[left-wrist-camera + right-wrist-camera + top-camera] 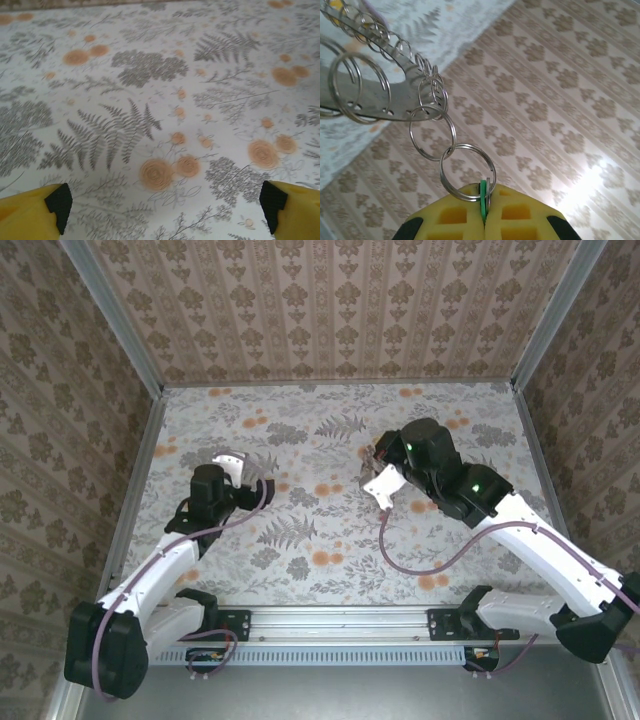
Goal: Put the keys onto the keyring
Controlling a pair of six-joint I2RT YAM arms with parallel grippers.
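The right gripper is at the bottom of the right wrist view. Its two yellow fingers are pressed tight together. Between them they pinch the green key, which shows as just a thin green strip in the crack. A small ring of shiny wire goes around the green key and touches the fingertips. A second ring hooks into that one, just above and to the left.

The chain of rings goes up to the keyring in the upper left of this view. The keyring is a flat, curved piece of grey metal with little holes along it. Many more wire rings hang through those holes. The keyring is up in the air, not lying on the table. Behind it is the flowered tablecloth, and the brown patterned wall is on the right side.

The left gripper is spread wide. One black pad sits in the lower left corner of the left wrist view, and the other is in the lower right corner. There is nothing between them but the tablecloth with its grey ferns and orange flowers.

From above, the left arm reaches up the left side of the table. The right arm reaches in from the right, toward the middle.
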